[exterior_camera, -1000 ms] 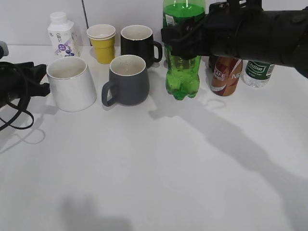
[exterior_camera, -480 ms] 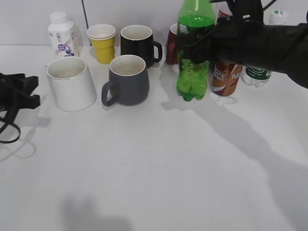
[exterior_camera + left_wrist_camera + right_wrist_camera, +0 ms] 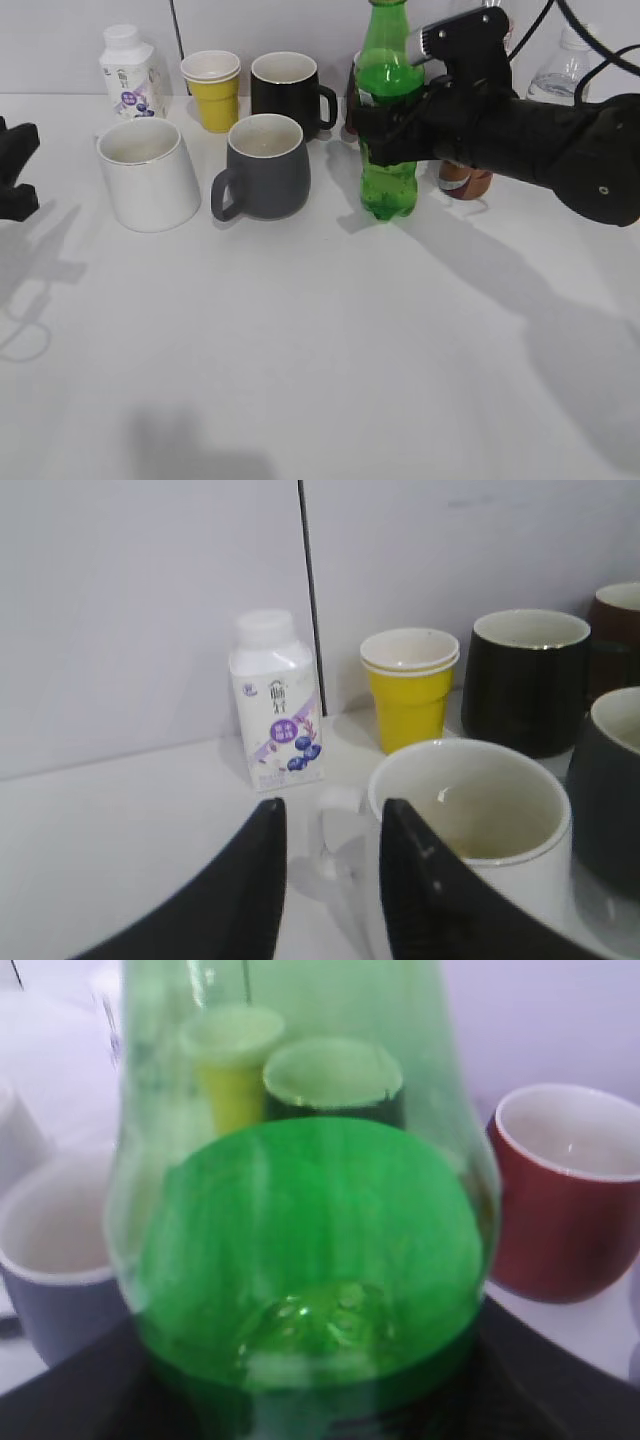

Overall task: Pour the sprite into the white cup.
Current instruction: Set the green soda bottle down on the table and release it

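While your right gripper (image 3: pixel 385 125) clamps the sprite (image 3: pixel 388 150) upright so nothing spills | left gripper (image 3: pixel 330 880) hangs part open, drawn up and away from the cup (image 3: pixel 148 172)

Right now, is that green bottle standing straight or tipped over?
Upright: the sprite stands vertical in the right gripper, neck pointing up.

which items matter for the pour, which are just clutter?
In play: sprite, held by right gripper; white cup.

Clutter: grey mug, black mug, yellow paper cup, milk bottle, red mug.
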`<state>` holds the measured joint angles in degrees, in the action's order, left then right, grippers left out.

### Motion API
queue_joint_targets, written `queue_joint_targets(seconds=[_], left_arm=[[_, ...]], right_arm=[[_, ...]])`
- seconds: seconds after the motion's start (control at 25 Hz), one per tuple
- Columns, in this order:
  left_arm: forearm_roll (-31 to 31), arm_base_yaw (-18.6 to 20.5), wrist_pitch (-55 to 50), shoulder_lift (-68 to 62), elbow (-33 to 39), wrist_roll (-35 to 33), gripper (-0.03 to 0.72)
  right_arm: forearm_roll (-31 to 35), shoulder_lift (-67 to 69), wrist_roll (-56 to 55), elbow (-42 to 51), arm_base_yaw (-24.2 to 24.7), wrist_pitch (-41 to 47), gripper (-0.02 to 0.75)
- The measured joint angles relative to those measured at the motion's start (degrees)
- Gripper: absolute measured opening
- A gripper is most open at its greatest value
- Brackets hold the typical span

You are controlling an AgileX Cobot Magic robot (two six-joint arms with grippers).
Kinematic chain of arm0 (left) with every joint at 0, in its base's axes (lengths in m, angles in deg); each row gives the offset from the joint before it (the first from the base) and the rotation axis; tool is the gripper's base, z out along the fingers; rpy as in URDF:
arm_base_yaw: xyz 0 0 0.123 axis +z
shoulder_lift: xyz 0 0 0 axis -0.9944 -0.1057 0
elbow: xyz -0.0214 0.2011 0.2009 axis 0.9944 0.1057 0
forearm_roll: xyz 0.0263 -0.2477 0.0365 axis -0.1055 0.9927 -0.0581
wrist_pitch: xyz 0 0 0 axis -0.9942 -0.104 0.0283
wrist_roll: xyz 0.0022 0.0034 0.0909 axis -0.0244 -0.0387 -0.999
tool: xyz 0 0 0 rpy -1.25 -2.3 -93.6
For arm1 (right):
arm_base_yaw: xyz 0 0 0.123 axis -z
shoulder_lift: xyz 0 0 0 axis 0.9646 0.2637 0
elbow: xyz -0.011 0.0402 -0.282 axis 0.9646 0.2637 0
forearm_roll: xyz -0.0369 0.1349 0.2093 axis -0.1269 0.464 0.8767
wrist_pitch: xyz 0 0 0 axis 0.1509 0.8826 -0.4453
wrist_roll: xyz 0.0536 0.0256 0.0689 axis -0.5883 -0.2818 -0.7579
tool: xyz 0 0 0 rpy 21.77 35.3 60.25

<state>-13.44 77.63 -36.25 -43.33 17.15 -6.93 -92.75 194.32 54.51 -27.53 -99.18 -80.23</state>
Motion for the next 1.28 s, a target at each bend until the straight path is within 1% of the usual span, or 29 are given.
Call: queue_joint_targets(seconds=[0.24, 0.52, 0.68, 0.72, 0.8, 0.88, 0.96, 1.04, 1.28], left_arm=[[0.00, 0.00, 0.33, 2.63, 0.07, 0.00, 0.255], [-0.83, 0.00, 0.33, 2.69, 0.07, 0.00, 0.255], [-1.90, 0.00, 0.33, 2.69, 0.07, 0.00, 0.255], [-1.96, 0.00, 0.33, 2.69, 0.07, 0.00, 0.255], [-1.96, 0.00, 0.33, 2.69, 0.07, 0.00, 0.255], [-1.98, 0.00, 0.33, 2.69, 0.07, 0.00, 0.255], [-2.03, 0.00, 0.33, 2.69, 0.07, 0.00, 0.255], [-2.03, 0.00, 0.33, 2.69, 0.07, 0.00, 0.255], [-2.45, 0.00, 0.34, 3.07, 0.07, 0.00, 0.255]], right_arm=[[0.00, 1.68, 0.78, 0.00, 0.00, -5.47, 0.417], [0.06, 1.74, 0.96, 1.75, 0.00, -6.81, 0.417], [2.68, 2.15, 1.18, 4.53, 0.00, -12.05, 0.419], [3.90, 2.21, 1.26, 5.19, 0.00, -13.18, 0.436], [5.51, 2.21, 1.45, 5.85, 0.00, -14.47, 0.496], [6.13, 2.34, 2.29, 6.21, 0.00, -15.49, 0.567], [6.85, 2.48, 3.12, 6.27, 0.00, -17.45, 0.610], [7.78, 2.41, 3.55, 6.27, 0.00, -18.46, 0.630], [9.03, 0.74, 3.74, 6.27, 0.00, -18.38, 0.640]])
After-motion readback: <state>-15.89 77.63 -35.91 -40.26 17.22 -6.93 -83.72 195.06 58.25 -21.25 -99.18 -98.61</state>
